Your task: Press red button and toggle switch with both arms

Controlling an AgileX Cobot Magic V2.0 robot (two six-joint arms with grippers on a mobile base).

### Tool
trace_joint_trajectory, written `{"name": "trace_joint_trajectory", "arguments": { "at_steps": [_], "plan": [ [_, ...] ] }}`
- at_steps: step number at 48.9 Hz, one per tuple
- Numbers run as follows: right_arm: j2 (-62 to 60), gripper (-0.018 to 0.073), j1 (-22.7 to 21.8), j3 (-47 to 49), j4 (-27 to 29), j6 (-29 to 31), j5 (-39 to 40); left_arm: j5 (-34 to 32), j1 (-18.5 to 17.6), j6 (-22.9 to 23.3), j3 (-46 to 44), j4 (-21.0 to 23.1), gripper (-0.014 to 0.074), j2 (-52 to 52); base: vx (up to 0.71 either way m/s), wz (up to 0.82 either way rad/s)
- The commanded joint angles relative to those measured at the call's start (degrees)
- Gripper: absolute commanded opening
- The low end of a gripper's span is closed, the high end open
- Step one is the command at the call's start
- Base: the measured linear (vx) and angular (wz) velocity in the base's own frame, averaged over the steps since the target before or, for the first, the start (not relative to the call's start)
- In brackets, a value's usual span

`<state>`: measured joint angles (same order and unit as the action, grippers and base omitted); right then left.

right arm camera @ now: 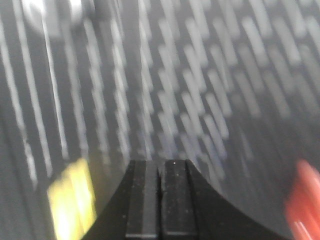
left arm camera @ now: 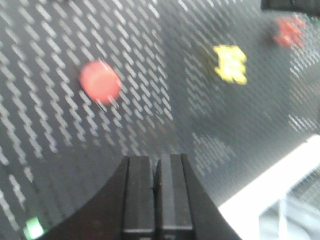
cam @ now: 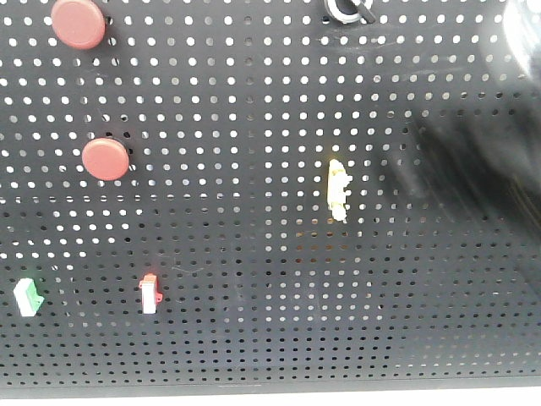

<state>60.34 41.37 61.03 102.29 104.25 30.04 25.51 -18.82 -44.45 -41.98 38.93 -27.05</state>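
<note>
Two round red buttons are fixed to the black pegboard, one at the top left (cam: 78,23) and one lower (cam: 105,158). In the left wrist view one red button (left arm camera: 100,82) lies ahead and to the left of my left gripper (left arm camera: 156,161), which is shut, empty and clear of the board. The bright-red toggle switch (left arm camera: 289,31) is blurred at the top right there. In the right wrist view a blurred red shape (right arm camera: 305,200), probably that switch, lies right of my shut, empty right gripper (right arm camera: 161,164). In the front view the switch is hidden behind the blurred dark right arm (cam: 473,161).
A pale yellow lever switch (cam: 338,189) sits mid-board, and it also shows in the wrist views (left arm camera: 230,63) (right arm camera: 72,200). White rockers with a green top (cam: 28,297) and a red top (cam: 150,293) sit low on the left. A black knob (cam: 347,10) is at the top.
</note>
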Motion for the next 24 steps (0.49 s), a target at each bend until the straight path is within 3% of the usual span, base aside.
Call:
{"name": "trace_joint_trajectory", "arguments": {
  "at_steps": [1,11,24],
  "plan": [
    [-7.3,-0.0003,-0.4,-4.7,-0.1,0.8,-0.6,-2.6,-0.4,1.0,2.8,1.2,0.0002,3.2,0.0,0.0],
    [-21.5,-0.0003,-0.4,-19.5,-0.1,0.7,-0.6,-0.5,-0.4,7.8,14.1,1.2,0.0002,12.7,0.0,0.0],
    [-34.6,-0.0003,-0.4,-29.0,-0.1,1.1,-0.5,-5.5,-0.4,8.0,23.5,1.2,0.0002,17.6,0.0,0.0]
  ]
}}
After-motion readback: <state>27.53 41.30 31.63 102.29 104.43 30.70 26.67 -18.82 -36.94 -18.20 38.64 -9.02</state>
